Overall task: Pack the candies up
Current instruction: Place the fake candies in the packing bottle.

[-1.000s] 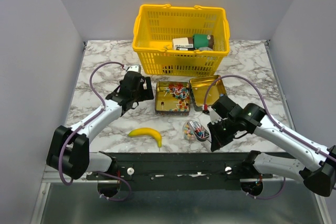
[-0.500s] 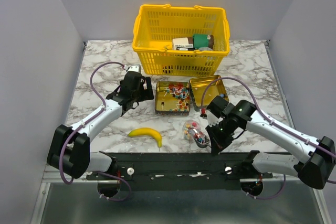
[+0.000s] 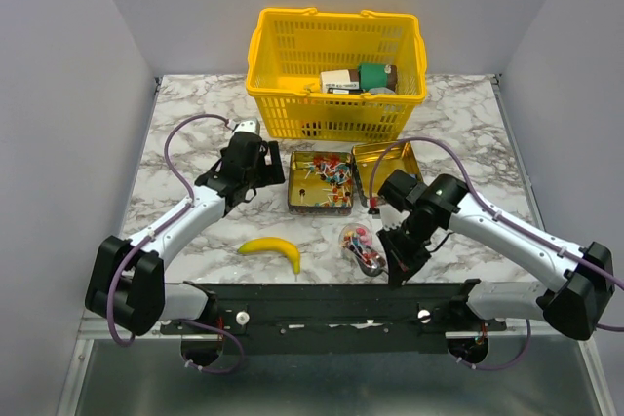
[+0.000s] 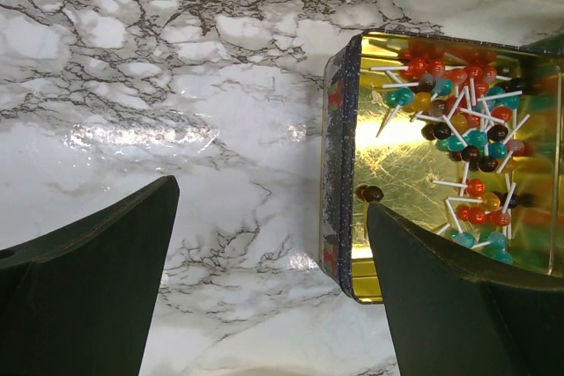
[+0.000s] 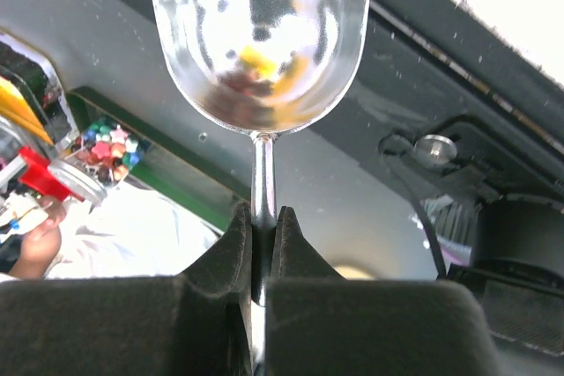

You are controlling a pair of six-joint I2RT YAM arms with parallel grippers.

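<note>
An open gold tin [image 3: 297,204] in mid-table holds small multicoloured candies [image 3: 330,174] on white sticks. The left wrist view shows those candies [image 4: 467,138] inside the tin [image 4: 333,173]. More candies [image 3: 361,245] lie in a small clear heap in front of the tin. My left gripper [image 3: 259,169] is open just left of the tin, and in its own view the left gripper [image 4: 269,195] straddles the tin's left wall. My right gripper [image 3: 396,262] is beside the heap. The right gripper [image 5: 263,222] is shut on the thin handle of a shiny metal spoon [image 5: 260,33].
The tin's gold lid [image 3: 388,169] lies to the right of the tin. A yellow banana [image 3: 273,248] lies near the front left. A yellow basket [image 3: 268,94] with boxes [image 3: 353,80] stands at the back. The black base rail [image 3: 322,304] runs along the near edge.
My right arm has moved slightly toward the near edge. The left arm has not moved.
</note>
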